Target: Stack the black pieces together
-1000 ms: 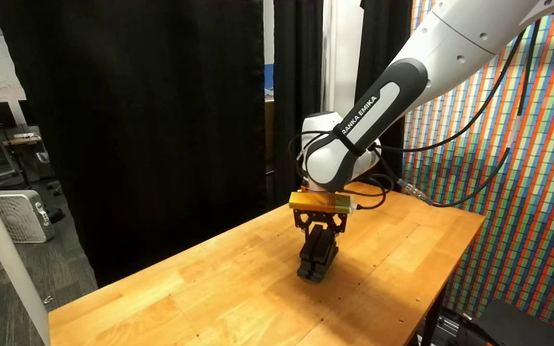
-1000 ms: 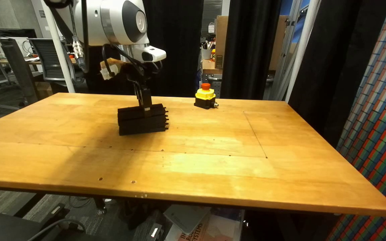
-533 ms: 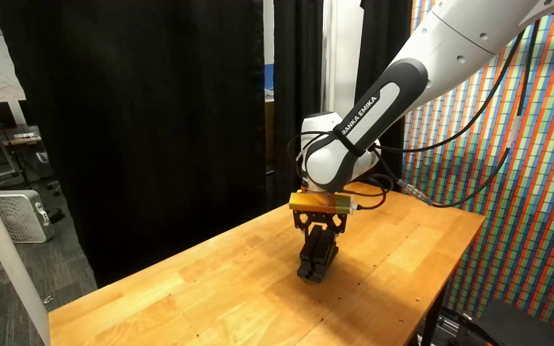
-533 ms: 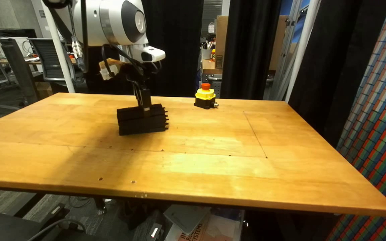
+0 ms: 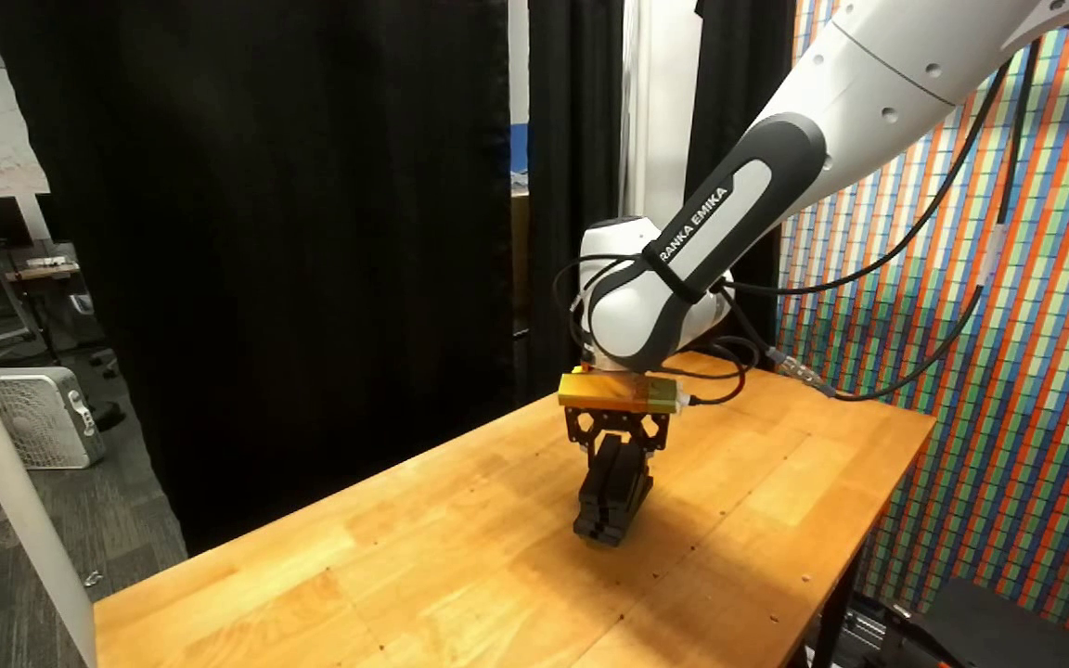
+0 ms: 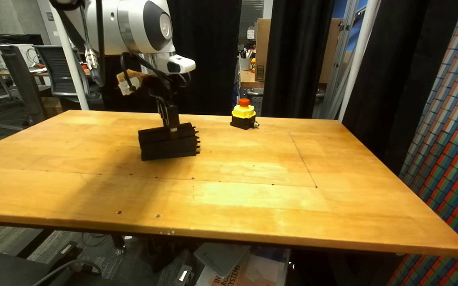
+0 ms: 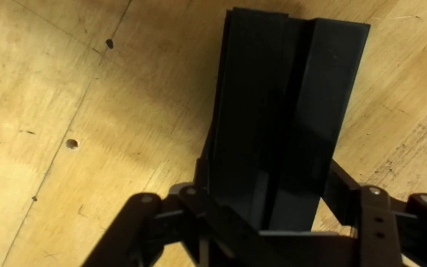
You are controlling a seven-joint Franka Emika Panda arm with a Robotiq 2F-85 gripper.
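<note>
The black pieces (image 6: 169, 149) form one dark stack on the wooden table, visible in both exterior views. Their long sides run roughly parallel, with the left ends slightly uneven. Over the stack, my gripper (image 6: 174, 130) points down and straddles the uppermost black piece (image 7: 321, 104), its fingers against both long sides. From the wrist camera, this piece shows a lengthwise groove and covers most of what lies beneath it. The left finger is partly lost against the black in the wrist view. Dark surfaces blend, so single layers are hard to separate.
A yellow-and-red button on a black base (image 6: 243, 114) stands behind and to the side of the stack, near the table's back edge. The wooden table (image 6: 276, 206) has small drilled holes. Black curtains (image 5: 265, 278) hang beyond its edge.
In an exterior view the gripper and the uppermost piece have shifted very slightly left together. The lower pieces look unmoved.
</note>
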